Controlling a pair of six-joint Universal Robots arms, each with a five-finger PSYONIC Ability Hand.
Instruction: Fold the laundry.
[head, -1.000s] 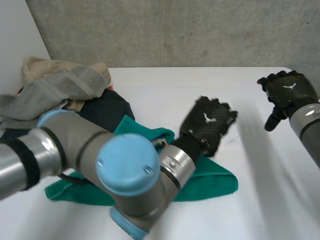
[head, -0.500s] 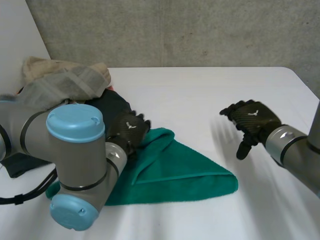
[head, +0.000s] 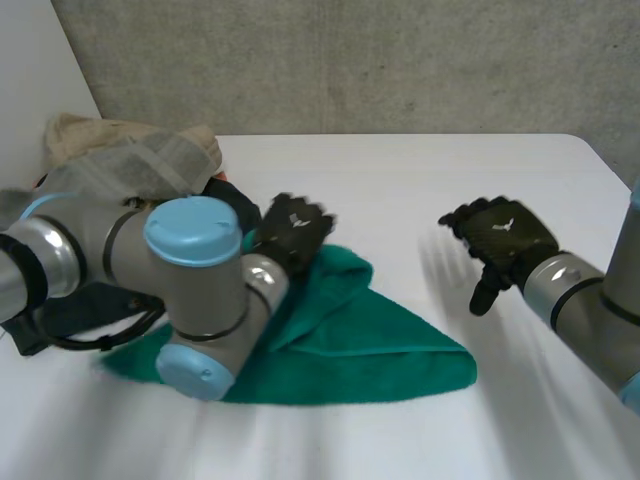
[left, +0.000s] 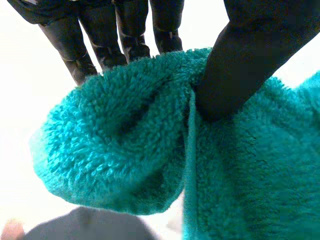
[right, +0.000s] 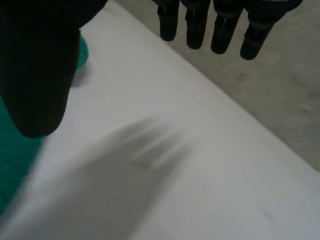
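Head view puts the green towel (head: 380, 340) on the near half of the white table (head: 420, 180). Its long axis runs roughly along the table's near edge and tapers to a point on the robot's right. The left hand (head: 292, 228) sits on the towel's far edge, at a raised hump of cloth just beside the pile of laundry (head: 130, 160) heaped in the far left corner. In the left wrist view, that hump is pinched between the thumb (left: 250, 65) on one side and the fingers (left: 125, 40) on the other, so this hand is grasping the towel.

The right hand (head: 500, 238) hangs over bare table, apart from the cloth, with its fingers (right: 225, 30) straight and holding nothing. The towel's pointed end lies toward the near edge from that hand and is the part closest to it. I judge that the right hand would have to come down and toward that point to share the fold.
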